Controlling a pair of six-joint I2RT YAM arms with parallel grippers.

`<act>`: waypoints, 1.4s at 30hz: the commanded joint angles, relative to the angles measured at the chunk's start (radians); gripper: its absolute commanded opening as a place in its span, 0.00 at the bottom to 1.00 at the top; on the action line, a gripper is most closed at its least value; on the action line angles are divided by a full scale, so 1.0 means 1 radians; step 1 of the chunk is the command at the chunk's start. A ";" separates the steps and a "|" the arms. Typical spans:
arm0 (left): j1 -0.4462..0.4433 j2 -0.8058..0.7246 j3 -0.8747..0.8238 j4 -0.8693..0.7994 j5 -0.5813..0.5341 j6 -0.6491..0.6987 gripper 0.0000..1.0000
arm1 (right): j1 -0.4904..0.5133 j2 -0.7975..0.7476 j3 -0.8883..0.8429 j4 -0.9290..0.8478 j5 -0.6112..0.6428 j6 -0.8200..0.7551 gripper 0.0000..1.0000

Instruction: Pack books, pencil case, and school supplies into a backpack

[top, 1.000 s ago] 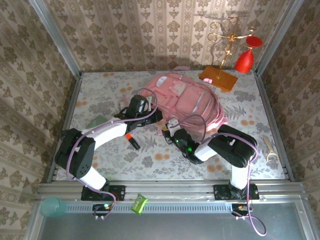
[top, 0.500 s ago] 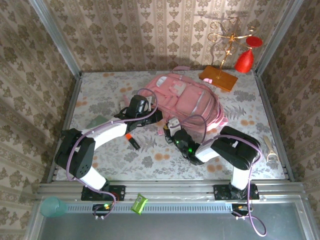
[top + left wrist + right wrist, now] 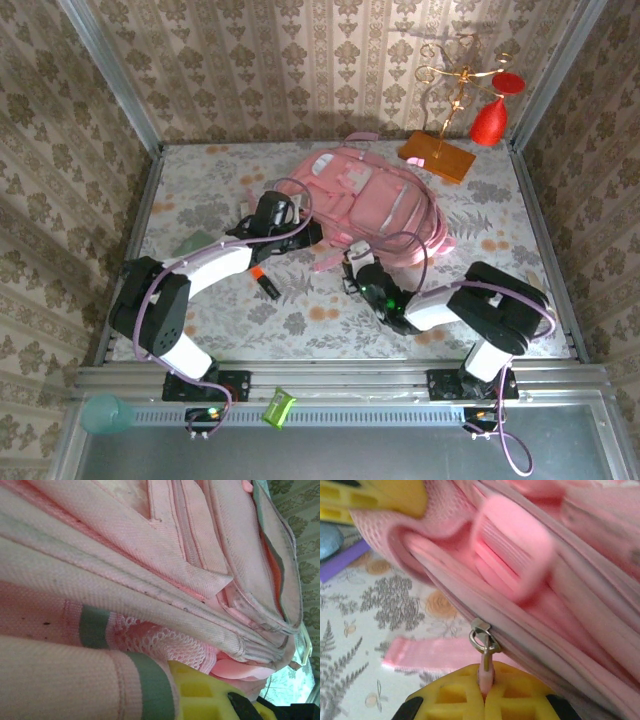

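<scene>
The pink backpack (image 3: 380, 200) lies flat near the middle of the flowered surface (image 3: 300, 320), its top toward the back wall and its lower edge toward the two arms.

The right hand (image 3: 484, 695) is at that near edge. Its yellow fingers (image 3: 450, 700) are pressed together on the small pink zip pull (image 3: 484, 670), which hangs from a metal slider (image 3: 481, 635) on the long zip seam. From above, this hand (image 3: 352, 268) sits just below the pack's bottom corner.

The left hand (image 3: 312, 232) reaches in from the left side of the pack. It is closed too, pinching a fold of the pink mesh side pocket (image 3: 165, 645), with one yellow finger (image 3: 200, 700) tucked under the fabric. Seen from the right wrist, the same yellow fingers (image 3: 380, 497) clamp the mesh at the top left.

A loose pink strap (image 3: 420, 655) lies flat on the surface just beside the right hand. A purple pen (image 3: 342, 560) lies on the surface under the left hand, next to a blue-grey object (image 3: 330, 537) that I can't identify. A short black-and-orange pen (image 3: 265, 282) lies on the surface to the left of the right hand, apart from the pack.

At the far right corner an orange stand base (image 3: 437, 157) sits just behind the pack.
</scene>
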 commanded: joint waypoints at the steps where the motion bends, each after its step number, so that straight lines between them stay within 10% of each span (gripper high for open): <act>1: 0.040 -0.034 -0.009 0.031 -0.014 0.066 0.00 | -0.030 -0.086 -0.038 -0.139 -0.032 0.085 0.00; 11: 0.191 0.060 0.068 -0.039 -0.048 0.185 0.00 | -0.260 -0.437 -0.094 -0.708 -0.241 0.279 0.00; 20: 0.253 0.214 0.225 -0.122 -0.062 0.323 0.00 | -0.381 -0.539 -0.041 -0.805 -0.490 0.362 0.00; 26: 0.241 0.125 0.214 -0.107 -0.118 0.432 0.54 | -0.365 -0.556 -0.010 -0.702 -0.724 0.316 0.00; 31: 0.171 -0.031 0.148 -0.154 -0.234 0.657 0.69 | -0.354 -0.535 0.035 -0.700 -0.787 0.295 0.00; 36: -0.018 -0.163 0.001 -0.106 0.132 1.127 0.66 | -0.353 -0.501 0.093 -0.745 -0.851 0.261 0.00; 42: -0.192 -0.078 0.036 -0.199 0.219 1.446 0.65 | -0.353 -0.480 0.137 -0.781 -0.929 0.230 0.00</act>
